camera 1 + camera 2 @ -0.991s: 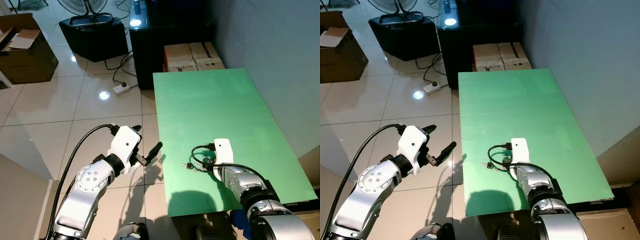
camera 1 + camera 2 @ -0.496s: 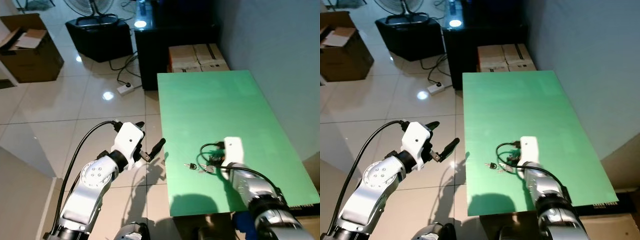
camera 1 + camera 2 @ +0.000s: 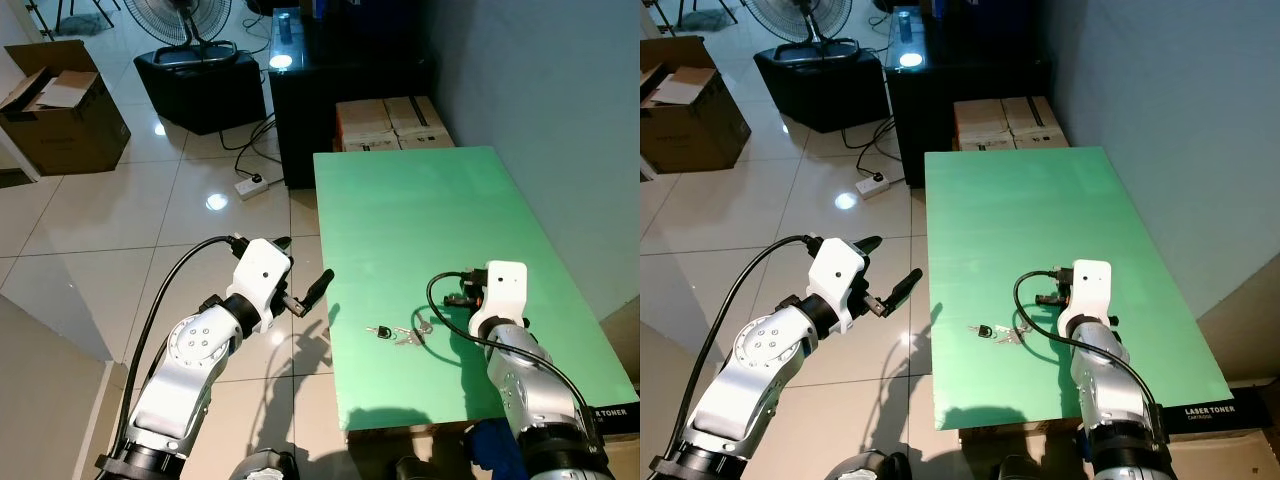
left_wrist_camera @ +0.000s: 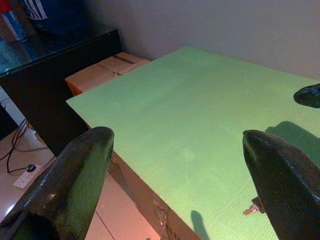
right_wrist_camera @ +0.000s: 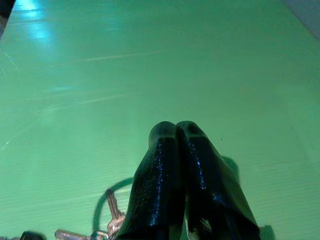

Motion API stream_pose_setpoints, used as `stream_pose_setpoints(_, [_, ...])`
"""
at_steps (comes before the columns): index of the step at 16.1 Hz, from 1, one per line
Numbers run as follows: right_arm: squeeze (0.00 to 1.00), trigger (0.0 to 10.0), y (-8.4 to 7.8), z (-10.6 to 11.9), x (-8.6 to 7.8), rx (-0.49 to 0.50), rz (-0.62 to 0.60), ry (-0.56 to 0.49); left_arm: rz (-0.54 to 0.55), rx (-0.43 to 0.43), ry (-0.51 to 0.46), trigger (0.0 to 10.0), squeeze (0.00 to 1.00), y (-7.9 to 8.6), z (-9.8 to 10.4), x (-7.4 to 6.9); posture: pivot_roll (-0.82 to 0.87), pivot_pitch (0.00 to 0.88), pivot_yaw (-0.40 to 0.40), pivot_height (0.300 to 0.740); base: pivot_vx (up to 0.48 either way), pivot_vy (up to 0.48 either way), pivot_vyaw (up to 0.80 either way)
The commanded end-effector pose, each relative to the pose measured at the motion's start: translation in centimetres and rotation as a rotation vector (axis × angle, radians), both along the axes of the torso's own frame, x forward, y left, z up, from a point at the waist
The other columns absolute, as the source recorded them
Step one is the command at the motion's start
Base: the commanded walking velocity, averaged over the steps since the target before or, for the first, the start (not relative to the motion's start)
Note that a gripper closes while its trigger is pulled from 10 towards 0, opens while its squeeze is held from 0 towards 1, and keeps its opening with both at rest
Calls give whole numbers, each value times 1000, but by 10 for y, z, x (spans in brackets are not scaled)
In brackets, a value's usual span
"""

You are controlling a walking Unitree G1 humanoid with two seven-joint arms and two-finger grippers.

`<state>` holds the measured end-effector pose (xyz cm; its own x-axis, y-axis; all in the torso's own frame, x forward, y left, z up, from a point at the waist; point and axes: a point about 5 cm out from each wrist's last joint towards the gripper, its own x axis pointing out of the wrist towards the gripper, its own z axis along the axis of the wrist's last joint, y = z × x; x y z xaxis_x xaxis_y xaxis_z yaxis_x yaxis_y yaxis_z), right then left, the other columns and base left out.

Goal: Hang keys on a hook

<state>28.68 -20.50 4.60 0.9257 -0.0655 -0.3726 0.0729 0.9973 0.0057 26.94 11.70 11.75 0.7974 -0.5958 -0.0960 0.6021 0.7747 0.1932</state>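
Keys (image 3: 397, 334) flat on green worktop (image 3: 420, 215), near its front-left edge. R tool (image 5: 177, 131) fingers pressed together, empty, just beside keys. L tool (image 3: 303, 292) spread wide, empty, off worktop's left edge over floor (image 3: 110, 210). Far half of worktop bare.
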Motion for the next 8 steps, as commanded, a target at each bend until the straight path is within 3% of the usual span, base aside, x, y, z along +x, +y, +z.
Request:
stream_pose_setpoints(1, [0, 118, 3, 1, -1, 25, 0, 10, 4, 23, -12, 10000, 0, 2, 1, 2, -105, 47, 67, 740, 0, 0, 0])
stream_pose_setpoints(2, [0, 3412, 6, 1, -2, 35, 13, 28, 1, 30, -13, 10000, 0, 2, 1, 3, -104, 49, 67, 740, 0, 0, 0])
stream_pose_setpoints(3, [1000, 10000, 14, -2, -4, 111, 32, 65, -16, 50, -14, 10000, 0, 2, 0, 2, -100, 49, 69, 740, 0, 0, 0])
stream_pose_setpoints(5, [1000, 10000, 20, -11, -8, 146, 17, 188, -29, 51, -16, 10000, 0, 2, 0, 1, -93, 51, 61, 740, 0, 0, 0])
stream_pose_setpoints(8, [1000, 10000, 29, -13, -11, 183, 30, 274, -30, 53, -17, 10000, 0, 2, 0, 0, -89, 46, 44, 740, 0, 0, 0])
